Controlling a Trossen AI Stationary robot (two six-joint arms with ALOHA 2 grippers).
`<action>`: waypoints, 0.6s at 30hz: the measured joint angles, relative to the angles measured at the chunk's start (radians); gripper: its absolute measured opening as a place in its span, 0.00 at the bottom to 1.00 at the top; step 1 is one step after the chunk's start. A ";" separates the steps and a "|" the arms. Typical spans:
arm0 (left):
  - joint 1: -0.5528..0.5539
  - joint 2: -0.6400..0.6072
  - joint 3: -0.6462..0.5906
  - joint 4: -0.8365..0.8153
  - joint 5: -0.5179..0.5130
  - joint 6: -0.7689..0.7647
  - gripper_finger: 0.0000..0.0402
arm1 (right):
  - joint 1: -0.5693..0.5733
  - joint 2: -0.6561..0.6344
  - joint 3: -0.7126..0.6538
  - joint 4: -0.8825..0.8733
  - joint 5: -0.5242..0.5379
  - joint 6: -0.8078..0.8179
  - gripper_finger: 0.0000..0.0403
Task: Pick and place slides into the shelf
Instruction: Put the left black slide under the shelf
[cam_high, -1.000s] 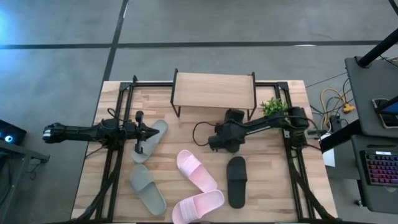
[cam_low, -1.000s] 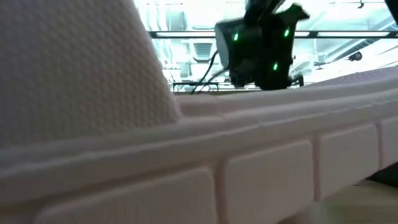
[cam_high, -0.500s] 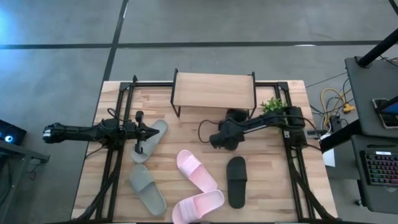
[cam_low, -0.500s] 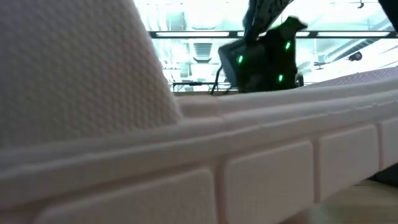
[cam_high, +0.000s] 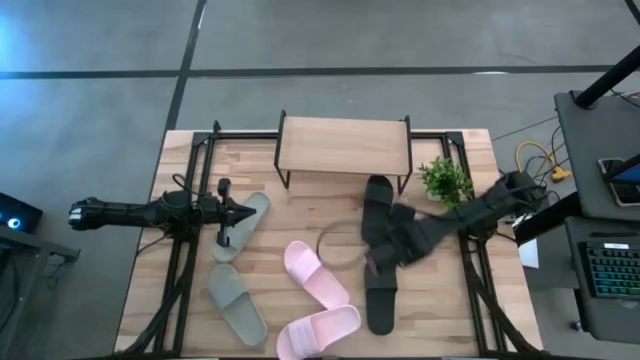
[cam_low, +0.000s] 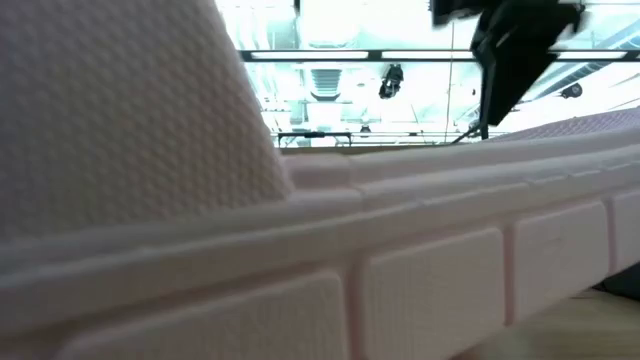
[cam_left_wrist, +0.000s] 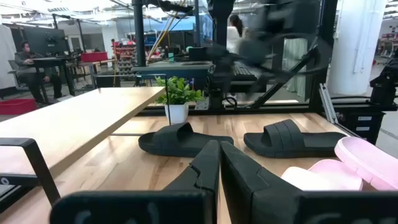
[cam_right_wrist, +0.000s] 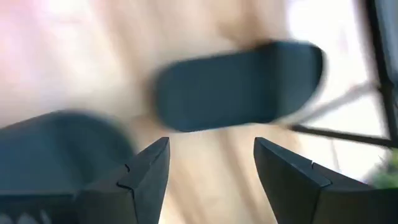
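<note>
The shelf (cam_high: 343, 147) stands at the table's far middle. One black slide (cam_high: 377, 202) lies flat on the table by the shelf's right front leg, and the other black slide (cam_high: 380, 292) lies nearer. My right gripper (cam_right_wrist: 211, 165) is open, blurred above the table between the two black slides (cam_high: 383, 252), holding nothing. Two pink slides (cam_high: 315, 275) (cam_high: 318, 330) lie near the front. One grey-green slide (cam_high: 235, 302) lies at the near left. My left gripper (cam_left_wrist: 217, 168) is shut over the other grey-green slide (cam_high: 246, 222). My left gripper lies level above the grey-green slide's far half (cam_high: 255, 208), coming from the table's left. I cannot tell whether it touches the slide.
A small potted plant (cam_high: 445, 180) stands right of the shelf. A black metal frame (cam_high: 190, 200) runs along both table sides. A pink slide (cam_low: 300, 220) fills the low view, with the right arm (cam_low: 515, 45) above it.
My right gripper has risen and swung away from the shelf toward the table's right and near side, leaving the black slide lying on the table by the shelf's right front leg.
</note>
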 joint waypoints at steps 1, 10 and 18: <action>0.000 0.000 0.000 0.000 0.000 0.000 0.00 | 0.043 -0.001 0.000 0.023 0.000 -0.003 0.57; 0.000 0.001 0.000 0.000 0.000 0.000 0.00 | 0.286 0.161 0.040 0.086 0.002 0.165 0.60; 0.000 0.000 0.000 0.000 0.000 0.000 0.00 | 0.315 0.298 0.095 0.086 -0.002 0.259 0.60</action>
